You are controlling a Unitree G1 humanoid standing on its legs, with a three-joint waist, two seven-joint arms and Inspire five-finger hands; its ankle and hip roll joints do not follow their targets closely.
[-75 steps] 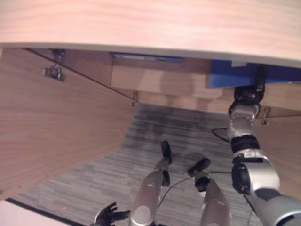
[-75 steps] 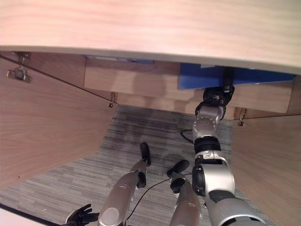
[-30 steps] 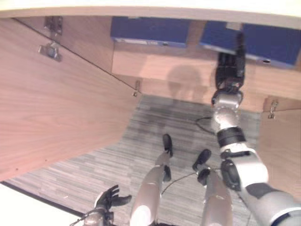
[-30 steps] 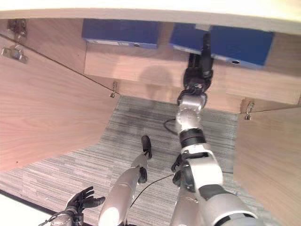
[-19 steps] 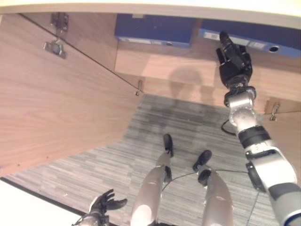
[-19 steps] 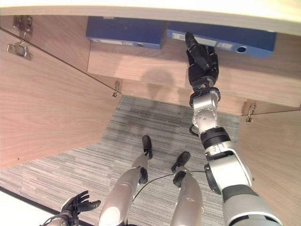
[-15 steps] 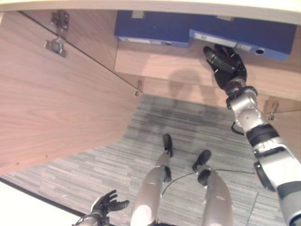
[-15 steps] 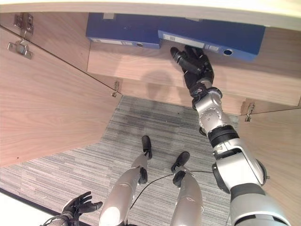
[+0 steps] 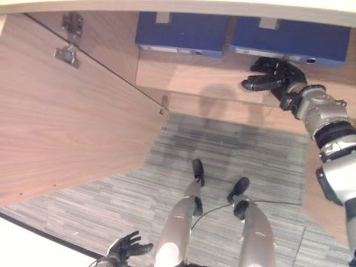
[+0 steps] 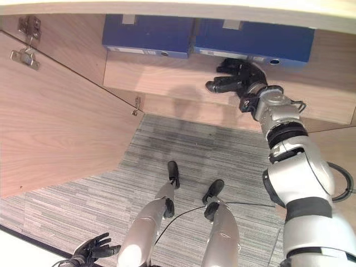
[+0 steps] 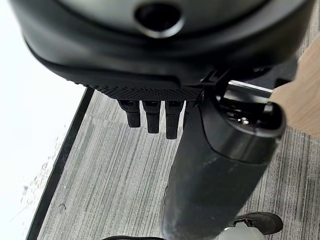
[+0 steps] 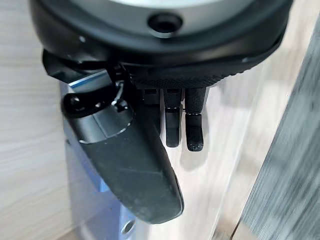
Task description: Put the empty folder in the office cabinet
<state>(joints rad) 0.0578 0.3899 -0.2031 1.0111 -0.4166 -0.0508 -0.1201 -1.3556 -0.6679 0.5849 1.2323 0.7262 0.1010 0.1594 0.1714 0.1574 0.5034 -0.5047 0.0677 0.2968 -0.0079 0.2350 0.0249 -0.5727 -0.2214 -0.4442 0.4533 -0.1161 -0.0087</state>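
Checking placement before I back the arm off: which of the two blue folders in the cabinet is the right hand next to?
The right-hand blue folder: the open right hand sits just under its front edge. The left-hand blue folder lies well clear of it.

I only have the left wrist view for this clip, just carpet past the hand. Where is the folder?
Observer: Two blue folders lie side by side on the cabinet shelf; the right-hand folder sits next to the left-hand folder.
Operator: Is the right hand holding one?
Observer: No. The right hand is just below the right-hand folder's front edge, fingers straight, nothing between them.
Operator: And the left hand?
Observer: The left hand hangs low over the grey carpet, open and holding nothing.
Operator: Cabinet doors?
Observer: The left door stands swung wide open.
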